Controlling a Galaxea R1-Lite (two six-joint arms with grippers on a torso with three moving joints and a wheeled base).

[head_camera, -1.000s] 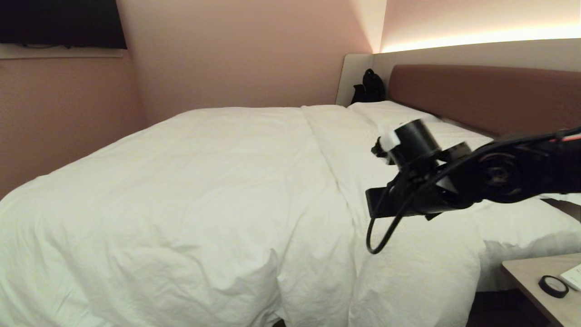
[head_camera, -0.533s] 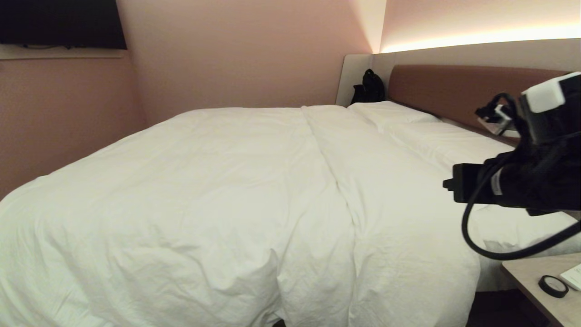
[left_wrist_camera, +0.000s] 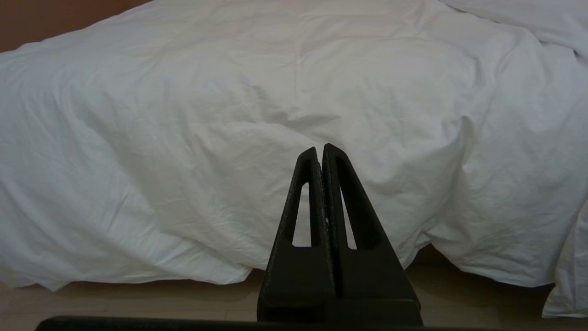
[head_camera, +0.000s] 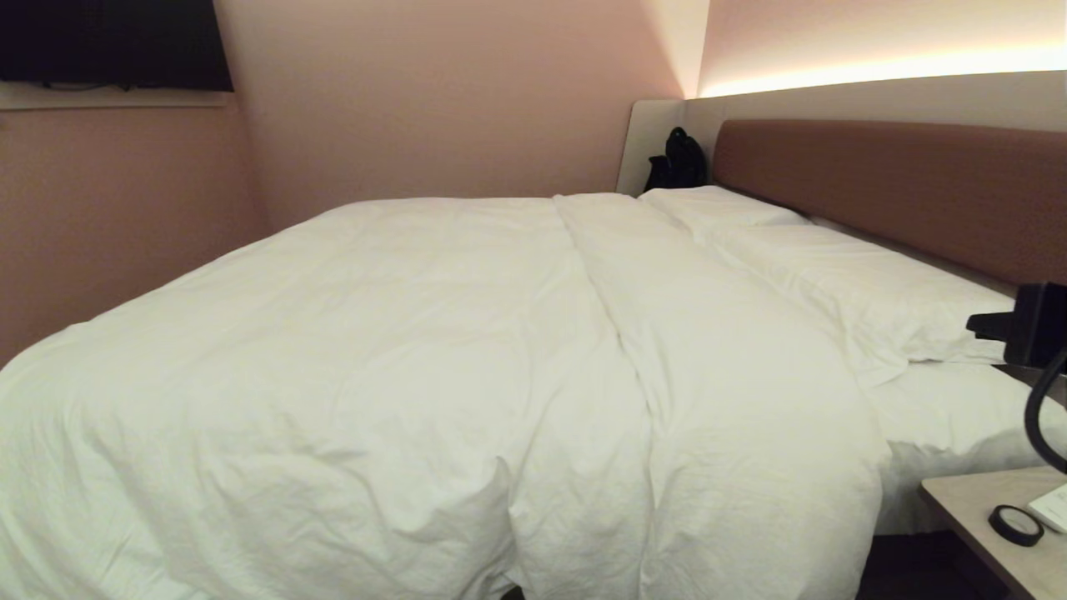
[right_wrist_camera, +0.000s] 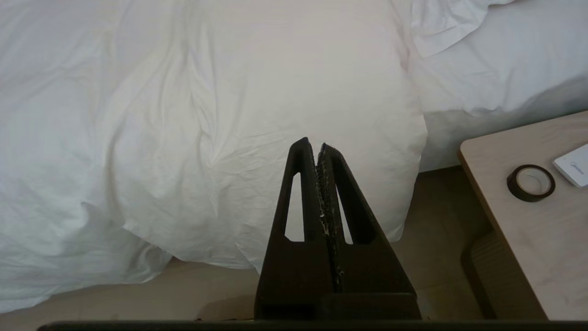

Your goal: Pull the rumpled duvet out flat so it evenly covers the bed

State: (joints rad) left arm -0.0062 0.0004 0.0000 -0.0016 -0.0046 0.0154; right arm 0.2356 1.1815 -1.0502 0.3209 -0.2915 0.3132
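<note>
The big, puffy white duvet (head_camera: 400, 358) lies spread over the wide low bed (head_camera: 934, 417). It covers the bed from the near edge up to the two flat white pillows (head_camera: 842, 283), which lie by the long reddish-brown padded headboard (head_camera: 900, 183). The duvet is soft and full of small wrinkles. One long fold runs up its middle. Its near edge hangs down over the side of the bed and nearly reaches the pale floor (left_wrist_camera: 138, 299), with a small gap under the hem in places. At the head end a strip of white sheet shows beside the duvet's corner.

The left claw (left_wrist_camera: 320, 149) hangs in front of the hanging duvet, not touching it, with its two black fingers pressed together and nothing between them. The right claw (right_wrist_camera: 312, 143) is also shut tight and empty, pointing at the duvet's corner near the pale wooden bedside worktop (right_wrist_camera: 519, 239). On that worktop lie a dark ring of tape (right_wrist_camera: 530, 182) and a small white card (right_wrist_camera: 574, 164). There is a narrow strip of floor between the worktop and the bed.
</note>
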